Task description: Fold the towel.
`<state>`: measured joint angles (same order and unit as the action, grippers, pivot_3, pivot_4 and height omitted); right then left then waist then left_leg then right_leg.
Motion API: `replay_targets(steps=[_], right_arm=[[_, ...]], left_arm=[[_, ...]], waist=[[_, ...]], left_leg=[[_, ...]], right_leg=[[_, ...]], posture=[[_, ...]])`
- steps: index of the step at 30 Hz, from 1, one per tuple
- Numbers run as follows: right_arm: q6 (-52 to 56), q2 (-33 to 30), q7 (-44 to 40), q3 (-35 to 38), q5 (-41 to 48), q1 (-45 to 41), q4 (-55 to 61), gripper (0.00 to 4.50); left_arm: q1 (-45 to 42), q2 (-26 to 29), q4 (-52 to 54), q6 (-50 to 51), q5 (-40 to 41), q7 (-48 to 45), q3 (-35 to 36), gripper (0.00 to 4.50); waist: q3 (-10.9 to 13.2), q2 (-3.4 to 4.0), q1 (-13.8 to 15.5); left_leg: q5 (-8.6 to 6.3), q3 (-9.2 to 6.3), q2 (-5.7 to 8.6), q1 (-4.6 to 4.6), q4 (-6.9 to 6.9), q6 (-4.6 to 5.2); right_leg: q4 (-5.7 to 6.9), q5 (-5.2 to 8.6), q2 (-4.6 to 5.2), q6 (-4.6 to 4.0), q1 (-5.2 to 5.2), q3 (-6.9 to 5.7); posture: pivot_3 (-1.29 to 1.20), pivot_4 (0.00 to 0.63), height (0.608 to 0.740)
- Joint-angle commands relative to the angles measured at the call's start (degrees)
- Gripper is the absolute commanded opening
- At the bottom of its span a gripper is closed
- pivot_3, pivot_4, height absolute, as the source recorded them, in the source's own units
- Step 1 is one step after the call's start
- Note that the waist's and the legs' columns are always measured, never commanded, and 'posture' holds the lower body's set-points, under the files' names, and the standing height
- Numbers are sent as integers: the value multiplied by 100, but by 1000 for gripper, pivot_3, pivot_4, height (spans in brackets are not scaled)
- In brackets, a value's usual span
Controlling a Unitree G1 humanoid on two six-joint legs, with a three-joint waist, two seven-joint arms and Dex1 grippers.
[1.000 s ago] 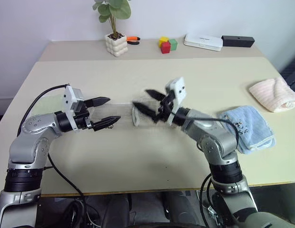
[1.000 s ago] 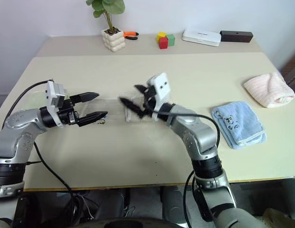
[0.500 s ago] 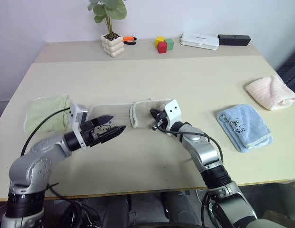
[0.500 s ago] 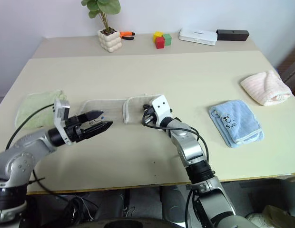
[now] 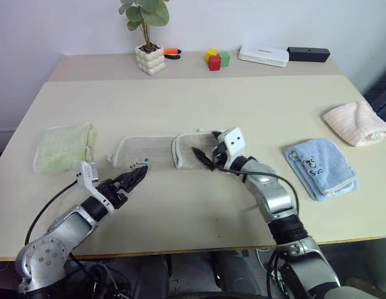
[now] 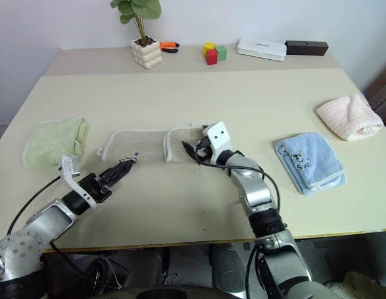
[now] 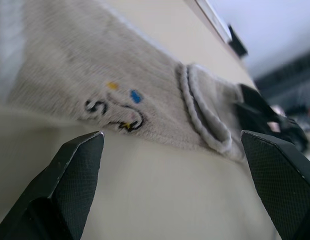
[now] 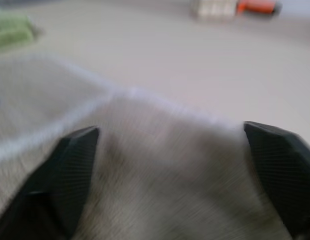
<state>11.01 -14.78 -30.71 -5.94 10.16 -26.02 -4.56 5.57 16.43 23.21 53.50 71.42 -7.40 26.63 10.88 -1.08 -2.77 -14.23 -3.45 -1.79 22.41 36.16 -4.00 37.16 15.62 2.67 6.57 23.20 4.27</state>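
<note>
Taking the beige towel (image 5: 162,151) as our landmark: it lies flat mid-table, its right end folded back over itself. From the head views we see a green towel (image 5: 62,147) to its left, a blue towel (image 5: 322,168) and a pink towel (image 5: 358,123) to its right, and behind it a plant pot (image 5: 150,58), coloured blocks (image 5: 215,58), a white box (image 5: 264,55) and a black box (image 5: 309,54).

The left wrist view adds what the head views barely resolve: the towel's small embroidered mark (image 7: 116,111) and its white corded edge at the fold, seen between widely parted fingers.

The left gripper (image 5: 136,177) sits low at the towel's near edge, wide open, holding nothing. The right gripper (image 5: 204,157) rests at the folded end, fingers spread wide over the cloth, gripping nothing.

A second ago both grippers were raised above the table; half a second ago the right was shut.

The table (image 5: 199,212) is pale beige, with a white wall behind.
</note>
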Motion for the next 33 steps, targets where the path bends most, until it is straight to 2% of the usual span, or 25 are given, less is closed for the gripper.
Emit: replay_targets(steps=[1, 3, 6, 9, 16, 19, 26, 33], right_arm=[[36, -379, -489, 383, 422, -140, 567, 4489], [284, -723, -791, 602, 697, -110, 785, 4489], [443, -1220, -1132, 824, 871, -61, 900, 4489], [425, -1483, -1207, 968, 853, -53, 813, 4489], [373, -1447, -923, 960, 716, -60, 962, 4489], [410, -1380, -773, 937, 662, -39, 1050, 4500], [315, -1486, -621, 1076, 510, 145, 977, 4500], [259, -1639, -502, 1244, 431, 286, 868, 4500]], left_arm=[[128, -76, 262, -171, 398, 472, 136, 4500], [54, -116, 148, -413, 160, 681, 124, 4500], [-163, -250, -236, -626, 398, 1238, 250, 4500], [-254, -269, -358, -689, 358, 1355, 126, 4500], [-789, -443, -1075, -692, 818, 1779, 48, 4500], [-1167, -521, -1524, -821, 980, 1837, 135, 3607], [-1469, -448, -1668, -796, 922, 1602, -22, 188], [-1680, -320, -1338, -743, 863, 1484, -225, 85]], waist=[[0, 0, 21], [0, 0, 32], [0, 0, 38], [-1, 1, 21], [-4, 5, 47], [-5, 6, 71], [-4, 6, 123], [-2, 2, 175]], left_leg=[[0, 0, 0, 0, 0, 0], [0, 1, 1, -1, -1, 0], [0, 2, 3, -1, 1, 0], [0, 2, 2, -2, -1, 0], [0, 3, 4, -4, 2, -1], [1, 2, 6, -3, 4, -1], [1, 2, 7, 2, 1, -2], [2, 2, 7, 2, 1, -3]], right_leg=[[-1, 0, -1, 0, 0, 0], [-2, 1, -1, -1, -1, 0], [-6, 6, -1, -11, -2, 1], [-6, 9, -3, -16, -3, 1], [-6, 8, -4, -14, -6, 3], [-7, 3, -2, -5, -8, 3], [-16, 1, 0, -1, -6, 1], [-16, 1, -2, -2, -5, 1]], posture=[[0, 150, 740], [0, 150, 740], [0, 150, 740], [0, 150, 740], [0, 150, 740], [0, 150, 740], [0, 150, 740], [0, 150, 740]])
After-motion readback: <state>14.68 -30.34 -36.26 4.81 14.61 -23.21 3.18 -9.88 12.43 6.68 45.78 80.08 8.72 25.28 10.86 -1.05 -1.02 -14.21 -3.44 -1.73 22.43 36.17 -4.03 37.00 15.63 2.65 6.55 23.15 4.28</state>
